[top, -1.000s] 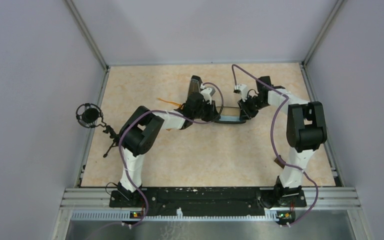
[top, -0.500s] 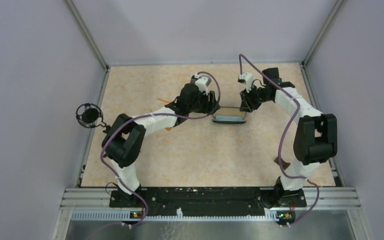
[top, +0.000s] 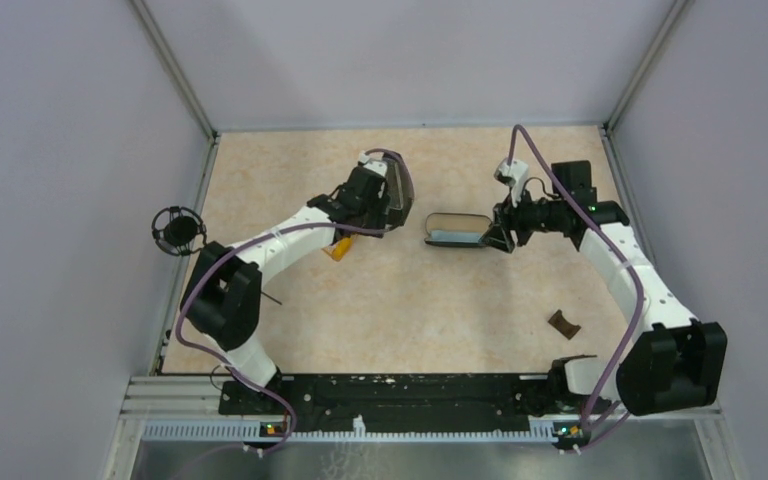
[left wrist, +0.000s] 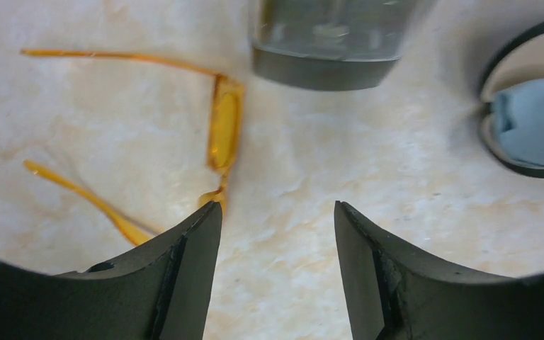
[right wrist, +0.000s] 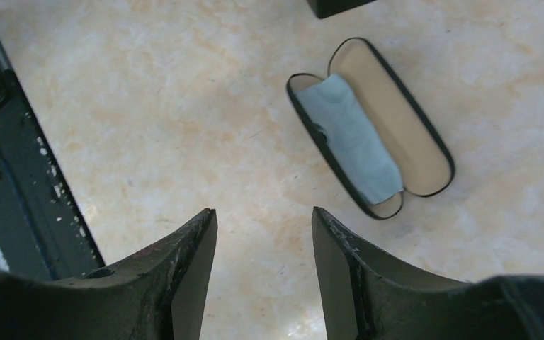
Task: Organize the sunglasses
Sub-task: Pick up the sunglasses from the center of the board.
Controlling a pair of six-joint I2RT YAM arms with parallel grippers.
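The sunglasses [left wrist: 223,131], with orange-yellow lenses and thin orange arms spread to the left, lie on the table. They sit just ahead of my left gripper's [left wrist: 278,207] left finger. In the top view they [top: 338,247] peek out below the left arm. My left gripper [top: 365,205] is open, empty and held above the table. The black case [top: 457,230] lies open with the light blue cloth [right wrist: 358,138] inside. My right gripper [top: 500,235] is open and empty by the case's right end. The right wrist view shows it [right wrist: 263,212] short of the case [right wrist: 425,134].
A dark grey block-like object [left wrist: 326,49] stands beyond the sunglasses, left of the case [left wrist: 531,127]. A small brown piece [top: 563,323] lies at the near right. A round microphone on a stand [top: 178,230] sits at the table's left edge. Grey walls enclose the table.
Both grippers have drawn away from the case, the left arm to the left and the right arm upward. The case now lies open and uncovered, and the sunglasses show below the left arm.
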